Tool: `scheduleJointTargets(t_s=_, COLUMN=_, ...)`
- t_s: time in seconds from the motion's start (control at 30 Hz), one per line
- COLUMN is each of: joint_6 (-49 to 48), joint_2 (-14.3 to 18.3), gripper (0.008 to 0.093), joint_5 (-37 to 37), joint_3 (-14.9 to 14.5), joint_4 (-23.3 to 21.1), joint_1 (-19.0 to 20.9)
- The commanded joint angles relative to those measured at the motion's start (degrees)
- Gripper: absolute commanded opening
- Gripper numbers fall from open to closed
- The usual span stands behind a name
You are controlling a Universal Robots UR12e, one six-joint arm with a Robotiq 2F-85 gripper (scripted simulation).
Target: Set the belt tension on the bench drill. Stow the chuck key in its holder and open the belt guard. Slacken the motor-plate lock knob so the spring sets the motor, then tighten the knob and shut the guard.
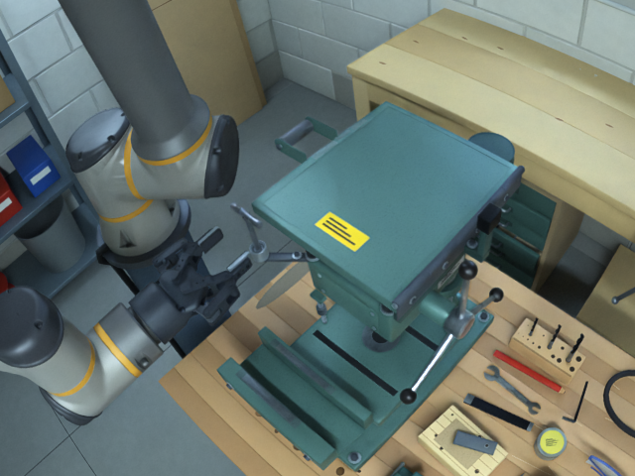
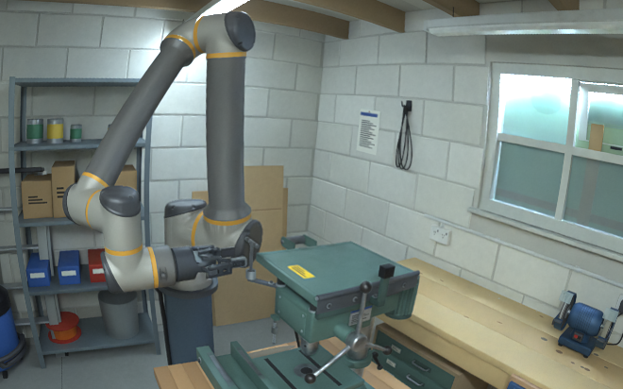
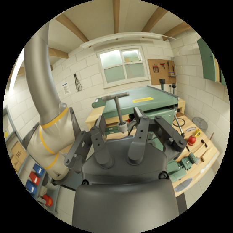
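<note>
The green bench drill [image 1: 379,266] stands on the workbench with its flat belt guard [image 1: 390,194] shut on top, marked by a yellow label [image 1: 341,231]. At the drill's left side a steel chuck key [image 1: 250,230] with a T-handle stands upright in a holder [image 1: 259,253] on a short arm. My gripper [image 1: 231,266] is open and empty just left of that holder, with the key's shaft [image 3: 119,113] standing beyond its fingertips [image 3: 119,120]. The guard's handle [image 1: 302,134] sticks out at the far left edge. The lock knob is not clearly visible.
A second wooden bench [image 1: 513,87] stands behind the drill. The drill's feed handles [image 1: 461,312] project on the right. A drill-bit block [image 1: 547,351], spanner [image 1: 510,389], red pencil and tape lie on the workbench. A shelf rack [image 2: 61,212] stands behind the arm.
</note>
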Motion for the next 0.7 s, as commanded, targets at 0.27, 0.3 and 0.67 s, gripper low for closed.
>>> scheduleJointTargets(t_s=0.27, joint_6=0.1, joint_2=0.8, gripper=0.068, joint_5=-1.2, joint_3=-0.9, joint_4=0.1, joint_1=-1.2)
scheduleJointTargets(t_s=0.3, joint_6=0.1, joint_2=0.8, gripper=0.068, joint_5=-1.2, joint_3=-0.9, joint_4=0.1, joint_1=-1.2)
scheduleJointTargets(t_s=0.67, joint_6=0.1, joint_2=-2.4, gripper=0.068, joint_5=-1.2, joint_3=-2.4, joint_4=4.6, joint_1=-1.2)
